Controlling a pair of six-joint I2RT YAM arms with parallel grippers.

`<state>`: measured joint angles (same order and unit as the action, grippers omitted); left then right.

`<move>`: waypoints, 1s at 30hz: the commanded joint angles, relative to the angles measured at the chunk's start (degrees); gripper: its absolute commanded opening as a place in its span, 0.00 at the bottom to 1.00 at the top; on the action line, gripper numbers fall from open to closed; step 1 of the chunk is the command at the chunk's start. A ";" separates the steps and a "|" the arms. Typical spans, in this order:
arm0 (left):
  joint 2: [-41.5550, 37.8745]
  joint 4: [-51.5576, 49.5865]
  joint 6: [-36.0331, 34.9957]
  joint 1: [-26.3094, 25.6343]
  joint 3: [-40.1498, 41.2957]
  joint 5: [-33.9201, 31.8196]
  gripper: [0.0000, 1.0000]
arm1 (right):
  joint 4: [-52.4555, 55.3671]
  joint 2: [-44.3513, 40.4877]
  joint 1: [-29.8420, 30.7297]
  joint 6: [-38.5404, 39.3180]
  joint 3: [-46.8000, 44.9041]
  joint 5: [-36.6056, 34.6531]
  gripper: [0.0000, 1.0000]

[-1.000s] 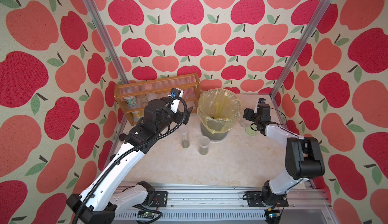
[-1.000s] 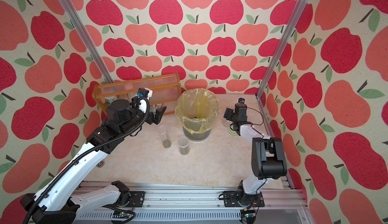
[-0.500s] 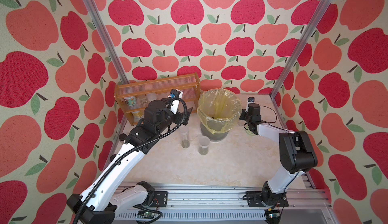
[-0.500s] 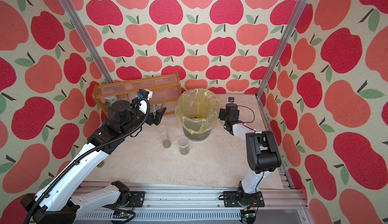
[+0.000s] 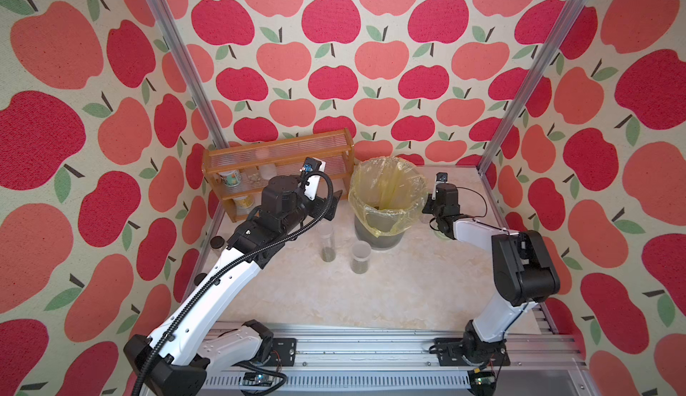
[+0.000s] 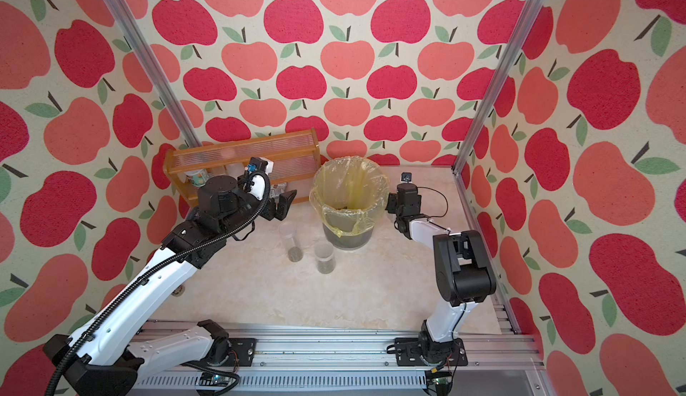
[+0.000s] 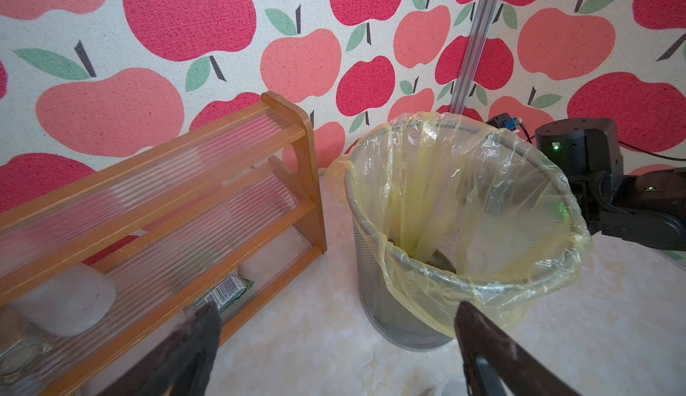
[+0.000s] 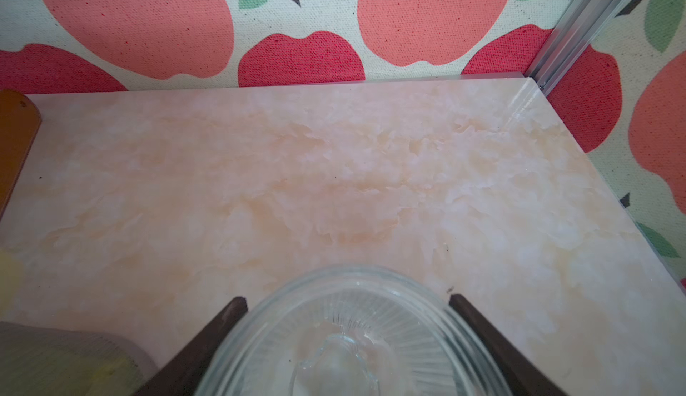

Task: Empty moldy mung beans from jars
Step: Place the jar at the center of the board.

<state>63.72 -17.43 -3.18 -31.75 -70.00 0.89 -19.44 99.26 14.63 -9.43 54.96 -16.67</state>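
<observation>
In a top view, tall jar (image 5: 326, 238) and short jar (image 5: 361, 258), mung beans (image 5: 327, 256) at bottom, stand by the bin (image 5: 378, 236). Left wrist: left gripper (image 7: 334, 323) gapes, empty. Right wrist: right gripper (image 8: 347, 301) pinches the wide jar (image 8: 345, 342) by its walls. Looks like slick, breakable glass, so I'd grab mid-wall.

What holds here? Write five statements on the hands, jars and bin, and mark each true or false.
1. The left hand is open and empty. True.
2. The right hand grips a glass jar. True.
3. The tall jar and short jar lie on their sides. False: both stand upright in front of the bin.
4. The bin has no liner. False: a yellow bag lines it.
5. Both standing jars have beans at the bottom. True.
</observation>
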 commanded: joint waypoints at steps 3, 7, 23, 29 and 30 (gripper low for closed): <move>-1.13 -1.21 1.99 0.29 1.25 0.26 1.00 | -3.48 -0.25 0.53 -0.34 -0.55 -0.77 0.85; -3.02 -0.60 2.39 0.50 2.74 0.08 1.00 | -3.22 -0.11 0.66 -0.56 -0.73 -0.73 0.87; -2.82 -3.21 4.51 1.62 1.72 1.05 1.00 | -2.66 -7.09 4.83 -0.46 -4.56 -8.02 0.99; -2.07 -4.33 6.59 2.48 1.71 0.73 1.00 | 1.78 -13.36 6.99 -1.70 -6.65 -9.44 0.99; -1.98 -4.57 6.61 2.49 1.62 0.95 1.00 | 2.14 -13.93 6.99 -1.68 -7.01 -9.60 0.99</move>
<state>61.23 -20.10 1.72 -29.61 -67.48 1.06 -19.38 87.74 21.10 -10.15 49.45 -24.93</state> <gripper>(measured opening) 0.996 0.992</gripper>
